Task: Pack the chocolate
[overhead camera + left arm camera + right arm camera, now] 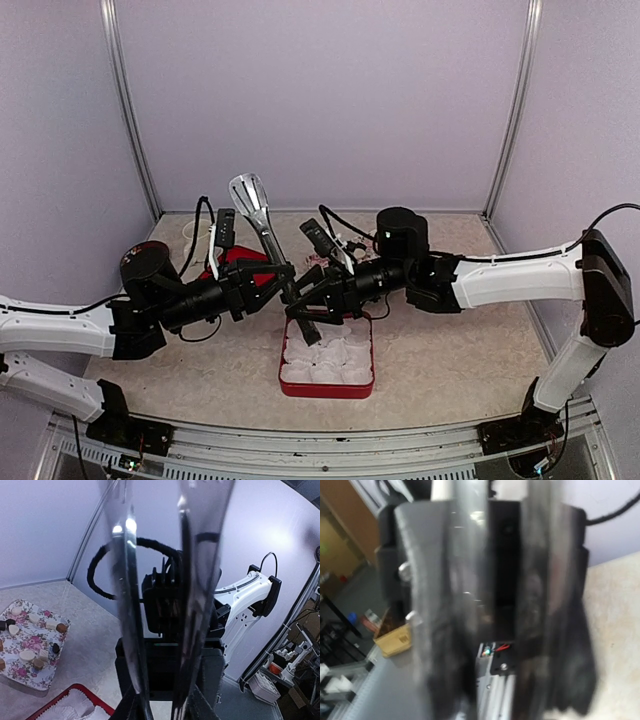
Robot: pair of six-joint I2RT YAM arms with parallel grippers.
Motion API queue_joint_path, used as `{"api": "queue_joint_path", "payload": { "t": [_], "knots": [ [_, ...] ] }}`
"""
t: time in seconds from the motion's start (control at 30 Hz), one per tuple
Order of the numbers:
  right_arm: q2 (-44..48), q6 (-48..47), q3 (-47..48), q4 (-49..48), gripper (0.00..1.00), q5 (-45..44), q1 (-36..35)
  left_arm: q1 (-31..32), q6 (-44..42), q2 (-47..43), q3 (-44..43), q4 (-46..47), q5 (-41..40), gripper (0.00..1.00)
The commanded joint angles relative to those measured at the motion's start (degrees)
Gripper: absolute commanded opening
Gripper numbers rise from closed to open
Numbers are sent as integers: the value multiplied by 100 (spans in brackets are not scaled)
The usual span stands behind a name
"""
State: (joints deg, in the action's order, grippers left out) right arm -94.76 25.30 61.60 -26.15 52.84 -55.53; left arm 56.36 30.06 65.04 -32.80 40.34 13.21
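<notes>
The chocolate (33, 643), small dark, tan and pale pieces, lies on a floral tray (14, 672) at the left of the left wrist view. Metal tongs (256, 205) stick up over the table's middle, and their two arms (131, 605) run up between my fingers. My left gripper (283, 285) (165, 700) is shut on the tongs' handle end. My right gripper (305, 318) (505, 630) faces it high above the red box (369, 377). Its jaws stand apart in a blurred view, with a silver strip of the tongs (465, 535) beside one finger.
The red box holds white crinkled paper cups (325, 355) (75, 711). A red lid-like piece (237, 257) lies behind my left arm, and a white cup (193, 232) stands at the back left. Both arms cross the table's middle, with walls at the back and sides.
</notes>
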Motion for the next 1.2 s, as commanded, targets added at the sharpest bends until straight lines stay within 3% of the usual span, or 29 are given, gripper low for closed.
{"api": "queue_joint_path", "payload": {
  "t": [0.0, 0.1, 0.3, 0.6, 1.07, 1.17],
  "knots": [
    [31, 496, -203, -979, 64, -2, 42, 95, 135, -68, 235, 855, -363, 28],
    [-112, 696, -133, -1324, 58, 0, 39, 191, 127, 35, 287, 1065, -497, 28],
    [-502, 1097, 71, -1790, 62, 35, 42, 335, -23, 99, 443, 1497, -818, 29],
    [-711, 1306, 135, -2198, 56, 40, 41, 376, -65, 238, 531, 1762, -987, 29],
    [-671, 1536, 46, -2432, 28, -18, 64, 437, -168, 277, 644, 1985, -1114, 30],
    [-543, 1462, -64, -2250, 22, -78, 121, 437, -182, 192, 707, 1952, -1201, 41]
  ]
}}
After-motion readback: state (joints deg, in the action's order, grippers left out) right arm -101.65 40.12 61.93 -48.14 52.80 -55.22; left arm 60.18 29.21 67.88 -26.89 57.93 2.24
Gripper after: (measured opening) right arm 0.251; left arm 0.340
